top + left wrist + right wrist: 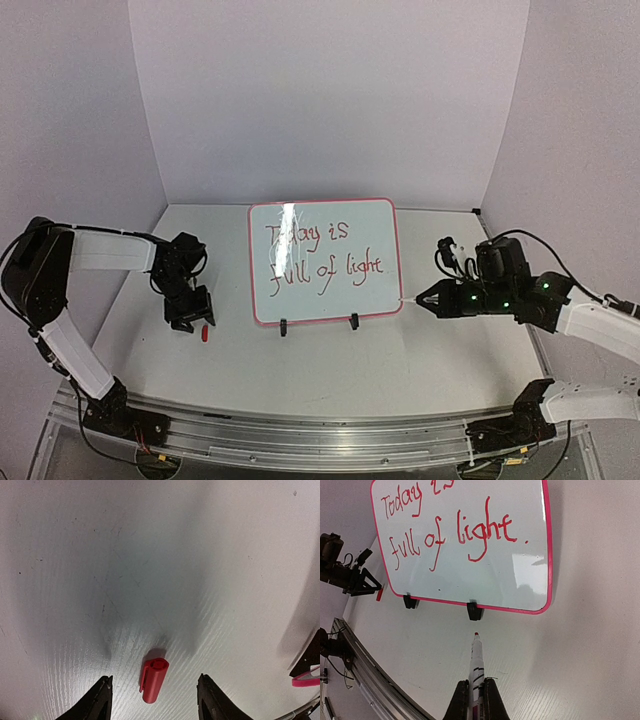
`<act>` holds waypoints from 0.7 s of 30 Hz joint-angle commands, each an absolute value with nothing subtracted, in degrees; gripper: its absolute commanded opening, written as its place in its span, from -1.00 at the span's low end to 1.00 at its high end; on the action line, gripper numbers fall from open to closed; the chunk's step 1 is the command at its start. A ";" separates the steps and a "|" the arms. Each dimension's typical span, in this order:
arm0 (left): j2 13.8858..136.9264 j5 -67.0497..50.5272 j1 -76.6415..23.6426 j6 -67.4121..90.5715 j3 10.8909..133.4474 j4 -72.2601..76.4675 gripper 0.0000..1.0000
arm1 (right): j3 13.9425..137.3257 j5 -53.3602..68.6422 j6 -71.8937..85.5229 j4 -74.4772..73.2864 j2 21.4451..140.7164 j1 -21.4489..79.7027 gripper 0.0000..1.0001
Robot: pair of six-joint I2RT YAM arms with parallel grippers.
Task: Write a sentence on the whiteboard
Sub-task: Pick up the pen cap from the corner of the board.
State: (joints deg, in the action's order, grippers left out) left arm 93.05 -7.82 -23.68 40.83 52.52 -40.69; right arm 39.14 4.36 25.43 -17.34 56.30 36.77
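From above, the whiteboard point(375, 222) stands upright on two black clip feet point(353, 321) at the middle of the desk point(330, 380), towards the back wall, with its face turned to the arms. The sentence point(318, 253) fills it in red in two lines, "Today is" above and "full of light" below. The left hand point(192, 322) points down at the desk left of the board, released and holding nothing. A red cap point(204, 334) lies on the desk just beside its tips. The right hand point(422, 299) lies level near the board's lower right corner, clenched on a marker point(408, 300) whose tip points at that corner. This view does not show whether the tip touches the frame.

In the left wrist view, two dark fingers point(100, 702) stand wide apart. The cap lies flat on the desk between them and touches neither. At the right edge a bit of pink frame and a black foot show.

In the right wrist view, the fingers point(461, 702) pinch the white barrel of the marker. Its bare red tip points up at the board, just short of the nearer foot and apart from the frame. The lower line reads clearly and ends in a dot. The top of the upper line is cut off by the edge of the view. At the far left the left hand hangs over the cap.
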 commanded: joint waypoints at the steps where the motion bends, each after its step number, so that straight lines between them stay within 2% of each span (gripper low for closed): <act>1: 93.61 -6.88 -25.55 39.60 54.87 -43.06 0.07 | 38.50 4.24 24.20 -17.89 55.02 36.65 -1.00; 4: 94.06 -6.01 -26.16 39.18 54.73 -43.74 0.04 | 38.44 4.22 23.90 -18.40 54.89 36.65 -1.00; 9: 95.50 -4.85 -26.32 39.97 55.28 -42.61 -0.16 | 37.98 3.82 23.81 -18.58 54.67 36.67 -1.00; 18: 98.04 -3.45 -26.72 41.76 55.64 -41.15 -0.32 | 37.61 3.67 23.63 -19.00 54.52 36.65 -1.00; 21: 99.42 -2.76 -27.25 42.39 56.13 -41.37 -0.44 | 37.37 3.52 23.48 -19.14 54.25 36.65 -1.00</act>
